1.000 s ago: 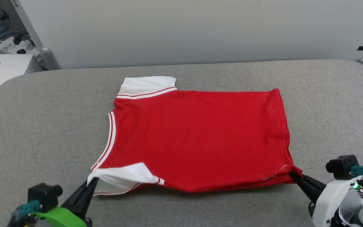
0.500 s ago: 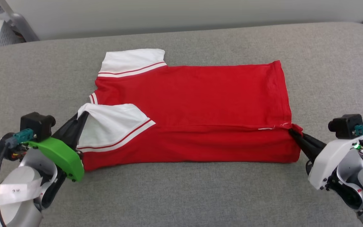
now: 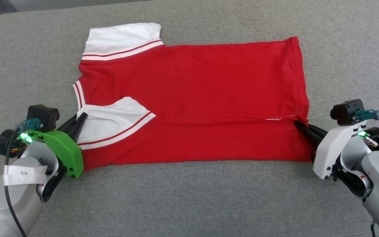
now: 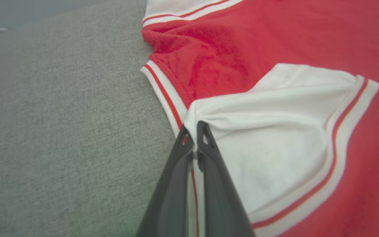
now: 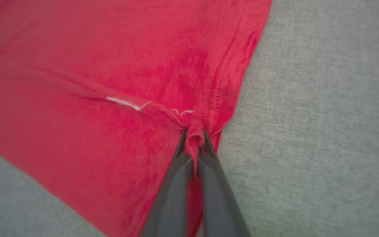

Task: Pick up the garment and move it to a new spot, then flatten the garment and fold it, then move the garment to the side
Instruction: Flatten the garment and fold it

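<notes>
Left hand [image 3: 81, 116]: fingers pressed together, pinching the corner of the near white sleeve [image 3: 113, 121], which lies turned over onto the red body. Red jersey T-shirt with white short sleeves and striped trim [image 3: 209, 92]: spread flat, central on the grey woven fabric surface [image 3: 189, 197], collar left, hem right, near strip folded over. Right hand [image 3: 297, 123]: fingers clamped on the folded hem corner at right.

Loads of open grey surface [image 3: 189, 200] in front of the garment [image 3: 209, 95] and past both its ends. Only stuff in the way: the left gripper [image 3: 83, 115] and right gripper [image 3: 296, 122], arms sitting at its near corners.
</notes>
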### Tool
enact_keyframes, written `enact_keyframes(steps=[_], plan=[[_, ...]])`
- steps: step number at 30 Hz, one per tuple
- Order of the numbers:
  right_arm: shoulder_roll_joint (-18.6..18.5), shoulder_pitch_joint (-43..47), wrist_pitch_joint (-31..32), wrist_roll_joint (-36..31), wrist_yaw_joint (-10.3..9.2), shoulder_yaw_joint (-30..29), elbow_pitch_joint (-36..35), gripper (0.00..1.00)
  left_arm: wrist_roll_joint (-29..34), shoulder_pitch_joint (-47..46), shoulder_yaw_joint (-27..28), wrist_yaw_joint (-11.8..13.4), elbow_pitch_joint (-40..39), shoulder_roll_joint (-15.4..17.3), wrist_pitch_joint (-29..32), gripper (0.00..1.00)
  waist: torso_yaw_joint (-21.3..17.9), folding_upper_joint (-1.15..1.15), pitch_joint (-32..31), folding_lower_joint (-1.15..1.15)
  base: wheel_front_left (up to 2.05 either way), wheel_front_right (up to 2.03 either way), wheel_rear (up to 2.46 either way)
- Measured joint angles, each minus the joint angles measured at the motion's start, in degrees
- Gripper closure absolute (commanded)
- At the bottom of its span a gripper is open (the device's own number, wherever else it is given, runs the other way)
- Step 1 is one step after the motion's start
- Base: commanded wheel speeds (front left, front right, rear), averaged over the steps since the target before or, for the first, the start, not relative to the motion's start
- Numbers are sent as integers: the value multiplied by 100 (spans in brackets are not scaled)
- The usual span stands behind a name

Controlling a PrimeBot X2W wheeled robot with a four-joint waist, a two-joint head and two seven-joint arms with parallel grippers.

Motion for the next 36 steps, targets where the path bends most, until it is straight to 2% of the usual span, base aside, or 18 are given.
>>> enact_keyframes(steps=[7, 8, 9, 10, 11, 16, 19, 24, 27, 30, 36], plan=[[63, -164, -211, 36, 0, 250, 247, 100, -456, -296, -602, 0, 487, -12, -268, 100, -1, 0, 14, 0, 0, 0, 0], [68, -164, -266, 77, 0, 257, 276, 100, -527, -332, -666, 0, 553, -22, -299, 74, 7, 0, -7, 0, 0, 0, 0], [70, -164, -300, 104, 0, 260, 291, 70, -565, -358, -723, 0, 592, -26, -325, 19, 16, 0, -28, 0, 0, 0, 0], [68, -163, -334, 134, 0, 266, 299, 38, -573, -398, -800, 0, 641, -27, -352, 0, 27, 0, -58, 0, 0, 0, 0], [62, -162, -390, 136, 0, 271, 301, 0, -571, -436, -858, 0, 688, -27, -407, 0, 38, 0, -93, 0, 0, 0, 0], [-37, -120, -672, 141, 0, 182, 192, 0, -601, -660, -1143, 0, 779, 21, -456, 0, 109, 0, -301, 0, 0, 0, 0], [-121, -10, -734, 140, 0, 85, 51, 0, -742, -816, -1319, 0, 675, 121, -204, 0, 158, 0, -446, 0, 0, 0, 0], [-218, 218, -766, 76, 0, -90, -147, 0, -1383, -1040, -1644, 0, 163, 497, 975, 0, 259, 0, -672, 0, 0, 0, 0], [-215, 309, -727, 11, 0, -185, -237, 0, -1459, -1314, -1796, 0, -191, 787, 1488, 0, 323, 0, -766, -1, 0, 0, 0], [-201, 370, -671, -51, 0, -285, -316, 0, -1766, -1541, -1945, 0, -519, 1015, 2276, 0, 372, 0, -828, -1, 0, 0, 0], [-149, 509, -517, -136, 0, -425, -465, 0, -2206, -1815, -2130, 0, -964, 1151, 3449, 0, 403, 0, -846, -1, 0, 0, 0]])
